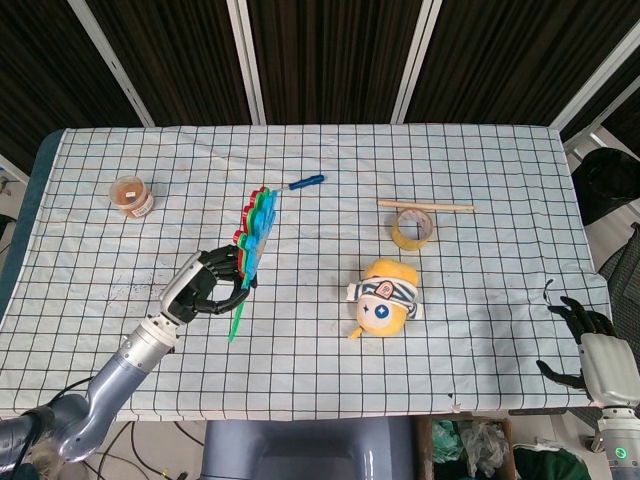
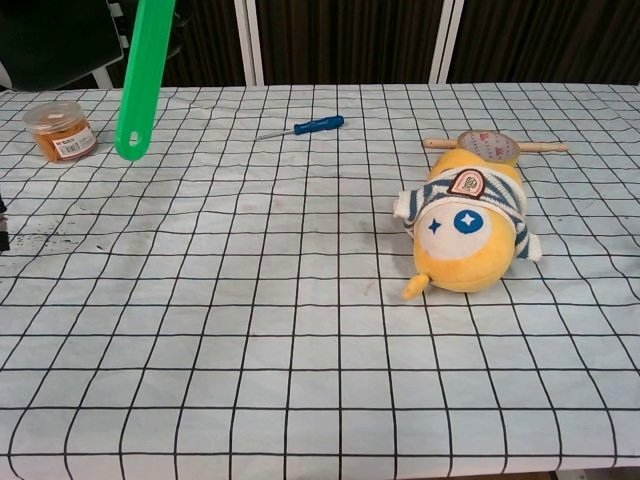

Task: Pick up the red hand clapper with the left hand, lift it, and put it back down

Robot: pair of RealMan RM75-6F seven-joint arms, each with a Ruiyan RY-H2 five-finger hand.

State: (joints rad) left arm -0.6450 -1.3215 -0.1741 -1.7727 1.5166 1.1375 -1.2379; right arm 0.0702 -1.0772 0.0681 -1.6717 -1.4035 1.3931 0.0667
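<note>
My left hand grips the green handle of the red hand clapper and holds it raised above the table. In the head view the clapper's stacked red, green and blue palms show edge-on and point up and away from me. In the chest view only the clapper's green handle shows, hanging down from the top edge at the left; the hand itself is partly out of that frame. My right hand hangs off the table's right edge near the front, fingers spread and holding nothing.
A yellow plush toy lies right of centre. Behind it are a tape roll and a wooden stick. A blue screwdriver lies at centre back, and a clear-lidded jar with orange contents stands at back left.
</note>
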